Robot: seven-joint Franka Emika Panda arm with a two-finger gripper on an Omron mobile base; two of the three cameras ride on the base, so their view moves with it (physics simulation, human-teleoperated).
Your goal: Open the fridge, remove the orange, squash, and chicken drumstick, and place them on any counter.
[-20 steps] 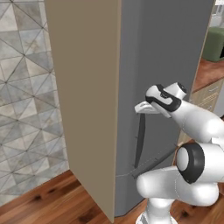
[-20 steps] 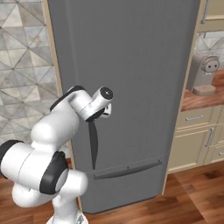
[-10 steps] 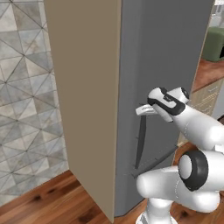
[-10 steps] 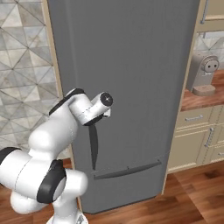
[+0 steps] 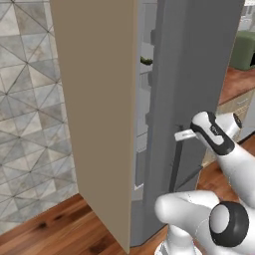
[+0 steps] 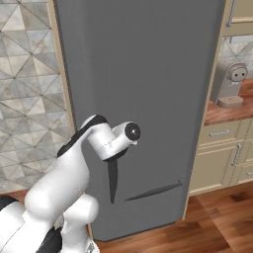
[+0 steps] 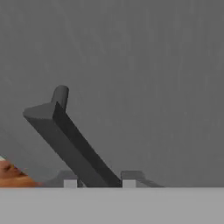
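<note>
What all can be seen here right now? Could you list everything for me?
fridge: one, matte grey, tall, centre; door slightly ajar, pale shelves showing through the gap in the left base view
door handle: one, dark, long, on the fridge door
side panel: one, beige, left of the fridge
wall tiles: grey-beige geometric pattern, far left
floor: reddish-brown wood
cabinets: beige drawers, right of the fridge, under a wood top
coffee machine: one, grey, on that top
gripper: one, jaws shut on the door handle
</note>
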